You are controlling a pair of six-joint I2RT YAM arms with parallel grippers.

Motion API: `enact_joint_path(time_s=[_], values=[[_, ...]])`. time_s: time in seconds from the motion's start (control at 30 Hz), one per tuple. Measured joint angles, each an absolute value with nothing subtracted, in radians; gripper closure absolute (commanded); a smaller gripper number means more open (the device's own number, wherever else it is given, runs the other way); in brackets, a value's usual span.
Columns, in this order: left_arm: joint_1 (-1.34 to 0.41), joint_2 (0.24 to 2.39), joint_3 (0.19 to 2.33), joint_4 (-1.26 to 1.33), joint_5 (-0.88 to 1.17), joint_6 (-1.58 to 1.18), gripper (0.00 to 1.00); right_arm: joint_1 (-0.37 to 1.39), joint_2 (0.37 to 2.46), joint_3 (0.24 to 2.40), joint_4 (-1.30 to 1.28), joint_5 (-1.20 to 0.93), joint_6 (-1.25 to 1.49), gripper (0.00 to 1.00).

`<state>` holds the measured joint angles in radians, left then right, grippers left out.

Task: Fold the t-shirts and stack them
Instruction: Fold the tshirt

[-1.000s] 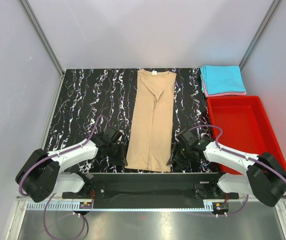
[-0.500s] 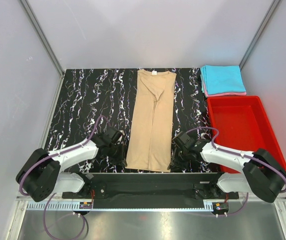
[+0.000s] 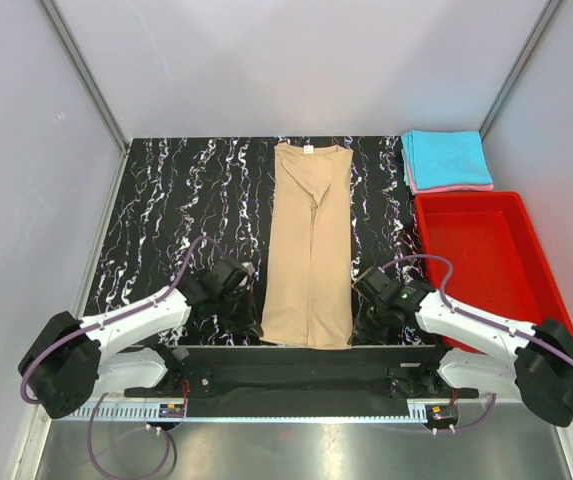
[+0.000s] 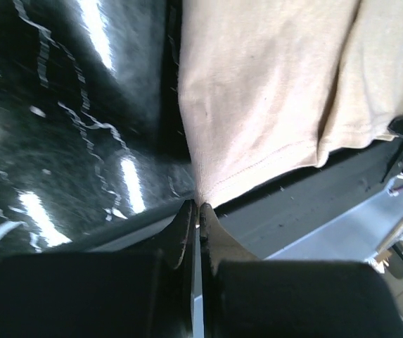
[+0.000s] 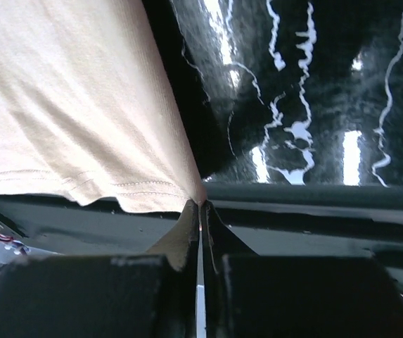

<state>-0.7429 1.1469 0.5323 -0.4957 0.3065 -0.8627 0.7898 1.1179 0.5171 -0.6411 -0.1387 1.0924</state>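
Tan t-shirt (image 3: 309,250) lies folded lengthwise down the middle of the tabletop (image 3: 166,220), hem nearest the arms. The left claw (image 4: 198,208) and the right claw (image 5: 201,206) are each pinched together on one hem corner, probably so the hem can be lifted evenly and carried toward the collar.

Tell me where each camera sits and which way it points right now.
Top external: above and behind the robot, looking down at the table, tan t-shirt, cyan t-shirt and red bin; the left arm and right arm show.
Left wrist: on the left arm, looking along the shut left gripper at the shirt's near left hem corner.
Right wrist: on the right arm, looking along the shut right gripper at the near right corner.
Shared: all three show the tan t-shirt's near hem.
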Motion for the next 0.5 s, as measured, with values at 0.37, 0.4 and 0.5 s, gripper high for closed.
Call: enact_joint_path(time_s=[0.37, 0.4, 0.5], values=[[-0.771, 1.252, 0.602, -0.508, 0.327, -0.896, 1.0, 0.793, 1.128, 0.621, -0.756, -0.092, 1.02, 1.0], [-0.768, 1.269, 0.621, -0.516, 0.327, -0.893, 1.0, 0.793, 1.151, 0.645, -0.762, -0.086, 1.005, 1.0], [-0.752, 1.319, 0.681, -0.531, 0.322, -0.88, 1.0, 0.794, 1.224, 0.714, -0.777, -0.062, 0.96, 1.0]])
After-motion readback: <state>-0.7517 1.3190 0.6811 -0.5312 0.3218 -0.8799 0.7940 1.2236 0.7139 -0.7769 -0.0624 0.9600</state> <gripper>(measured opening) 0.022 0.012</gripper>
